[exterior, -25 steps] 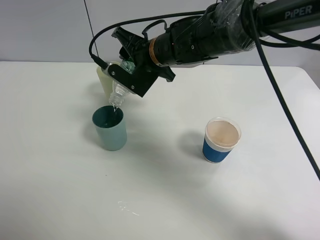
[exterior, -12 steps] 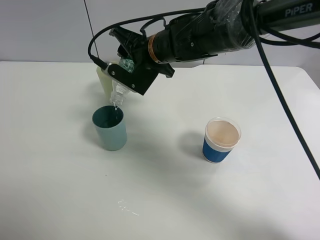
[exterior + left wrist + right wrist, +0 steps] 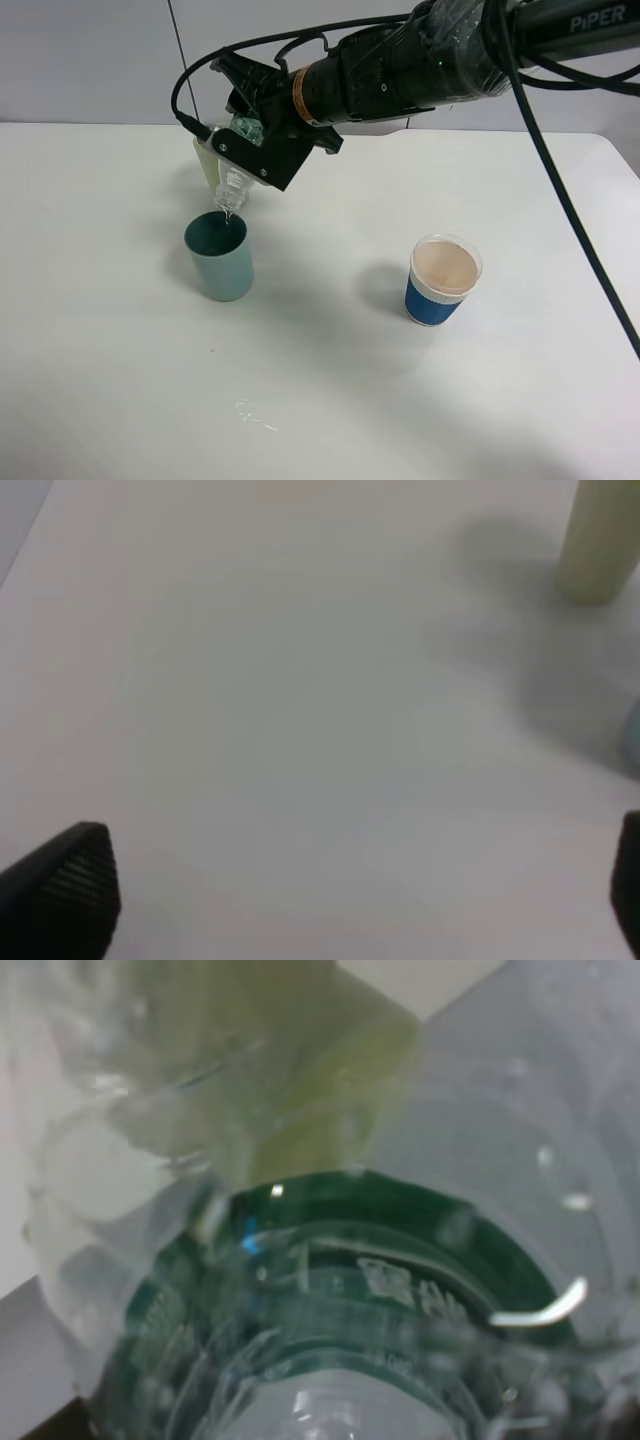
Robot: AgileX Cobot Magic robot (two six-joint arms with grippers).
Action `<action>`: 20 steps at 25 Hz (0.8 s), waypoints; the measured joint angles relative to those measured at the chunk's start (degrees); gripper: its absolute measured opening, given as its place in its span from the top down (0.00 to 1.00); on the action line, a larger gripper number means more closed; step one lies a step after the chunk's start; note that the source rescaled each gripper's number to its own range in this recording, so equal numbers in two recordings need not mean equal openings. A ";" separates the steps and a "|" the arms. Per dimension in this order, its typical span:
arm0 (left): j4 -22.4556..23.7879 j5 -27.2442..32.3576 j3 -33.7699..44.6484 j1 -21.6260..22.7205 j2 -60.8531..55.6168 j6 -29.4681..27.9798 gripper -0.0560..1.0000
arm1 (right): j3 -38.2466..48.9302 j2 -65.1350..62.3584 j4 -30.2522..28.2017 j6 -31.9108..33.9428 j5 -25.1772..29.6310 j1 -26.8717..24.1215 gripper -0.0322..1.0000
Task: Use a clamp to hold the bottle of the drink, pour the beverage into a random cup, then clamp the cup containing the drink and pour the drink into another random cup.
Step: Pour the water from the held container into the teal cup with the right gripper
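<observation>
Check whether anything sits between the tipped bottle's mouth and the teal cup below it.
Nothing visible does. The bottle, gripped by the right gripper, tips its mouth over the open top of the teal cup; the pale yellow-green tumbler stands behind, off the path.

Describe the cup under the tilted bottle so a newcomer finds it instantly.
On the white table, look left of centre, directly below the tilted bottle. The cup standing there is light teal outside and dark green inside, unlike the pale yellow-green tumbler behind it and the white-rimmed blue cup to the right.
</observation>
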 joint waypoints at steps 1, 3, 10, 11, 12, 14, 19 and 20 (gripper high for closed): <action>0.00 0.00 0.00 0.00 0.00 0.00 0.00 | 0.00 0.00 0.00 -0.11 -0.16 0.00 0.96; 0.00 0.00 0.00 0.00 0.00 0.00 0.00 | 0.00 0.00 0.00 -0.81 -0.74 0.00 0.96; 0.00 0.00 0.00 0.00 0.00 0.30 0.00 | 0.00 0.00 0.00 -2.00 -1.22 0.00 0.96; 0.00 0.00 0.00 0.00 0.00 0.30 0.00 | 0.00 0.00 0.00 -2.05 -1.36 0.00 0.96; 0.00 0.00 0.00 0.00 0.00 0.30 0.00 | 0.00 0.00 -0.02 -2.05 -1.41 0.00 0.96; 0.00 0.00 0.00 0.00 0.00 0.30 0.00 | 0.00 0.00 -0.02 -2.05 -1.77 0.00 0.96; 0.00 0.00 0.00 0.00 0.00 0.30 0.00 | 0.00 0.00 -0.07 -4.47 -2.55 0.00 0.96; 0.00 0.00 0.00 0.00 0.00 0.30 0.00 | 0.00 0.00 -0.07 -5.18 -2.59 0.00 0.96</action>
